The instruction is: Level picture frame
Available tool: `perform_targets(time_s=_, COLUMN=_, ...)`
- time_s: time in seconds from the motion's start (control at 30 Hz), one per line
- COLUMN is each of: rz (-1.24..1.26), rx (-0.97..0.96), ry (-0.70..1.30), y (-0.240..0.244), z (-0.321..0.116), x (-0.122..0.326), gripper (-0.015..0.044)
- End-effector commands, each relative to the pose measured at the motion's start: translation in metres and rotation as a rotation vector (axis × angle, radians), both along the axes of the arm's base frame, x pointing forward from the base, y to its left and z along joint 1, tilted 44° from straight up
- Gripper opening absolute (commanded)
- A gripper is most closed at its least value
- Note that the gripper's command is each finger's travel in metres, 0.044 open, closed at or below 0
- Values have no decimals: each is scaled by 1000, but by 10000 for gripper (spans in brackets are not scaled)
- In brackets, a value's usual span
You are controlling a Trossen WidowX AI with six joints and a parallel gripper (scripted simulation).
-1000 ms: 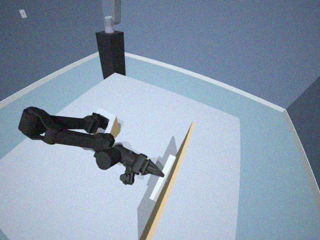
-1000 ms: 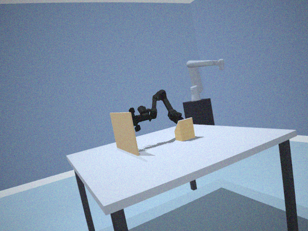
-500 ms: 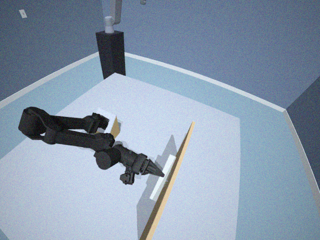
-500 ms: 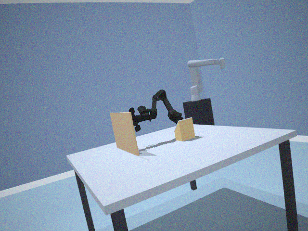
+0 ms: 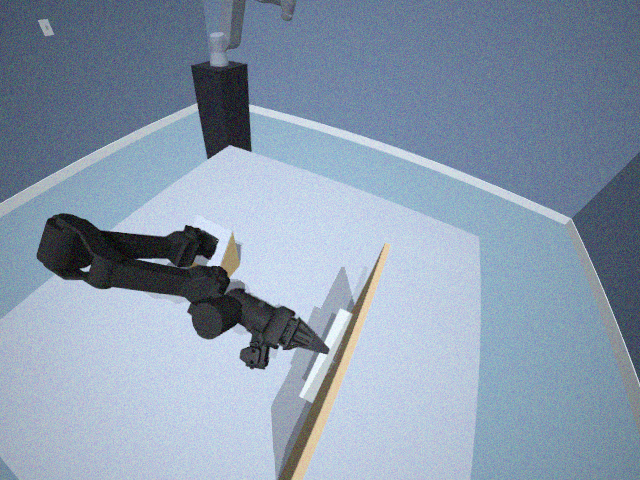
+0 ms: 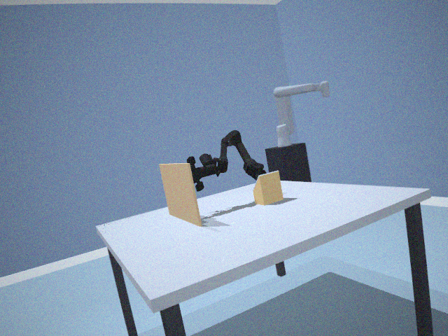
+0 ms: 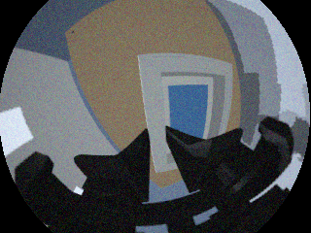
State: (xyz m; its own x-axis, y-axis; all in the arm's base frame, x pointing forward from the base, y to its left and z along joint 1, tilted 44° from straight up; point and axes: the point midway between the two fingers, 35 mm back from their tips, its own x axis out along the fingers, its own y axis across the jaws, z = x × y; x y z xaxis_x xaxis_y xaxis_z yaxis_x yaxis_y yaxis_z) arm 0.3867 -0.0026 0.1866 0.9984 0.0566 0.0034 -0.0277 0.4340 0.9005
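The picture frame (image 5: 316, 378) (image 7: 190, 63), pale with a blue picture (image 7: 188, 108), is at the face of the upright wooden board (image 5: 331, 396) (image 6: 180, 191) (image 7: 107, 73). My gripper (image 5: 327, 351) (image 7: 155, 130) is shut on the frame's side bar, the left one in the wrist view. In that view the bar passes between the two black fingertips and slants, its top further left than its bottom. The top bar slopes slightly down to the right; the wide lens bends lines, so I cannot tell whether the frame is level. The screw and the notched strip are hidden behind the frame.
A wooden block (image 5: 231, 256) (image 6: 270, 189) stands on the white table (image 5: 413, 310) (image 6: 224, 249) by my arm's base. Beyond the table, a pale robot arm (image 5: 235, 23) (image 6: 296, 89) stands on a dark pedestal (image 5: 222, 105) (image 6: 289, 162). The board hides my fingertips in the exterior view.
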Motion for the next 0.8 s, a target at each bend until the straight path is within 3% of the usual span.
perform_targets(time_s=0.0, rz=13, rx=4, ry=-7, y=4, z=2, x=0, gripper=0)
perform_targets(time_s=0.77, rz=13, rx=4, ry=-7, y=3, z=-1, x=0, gripper=0)
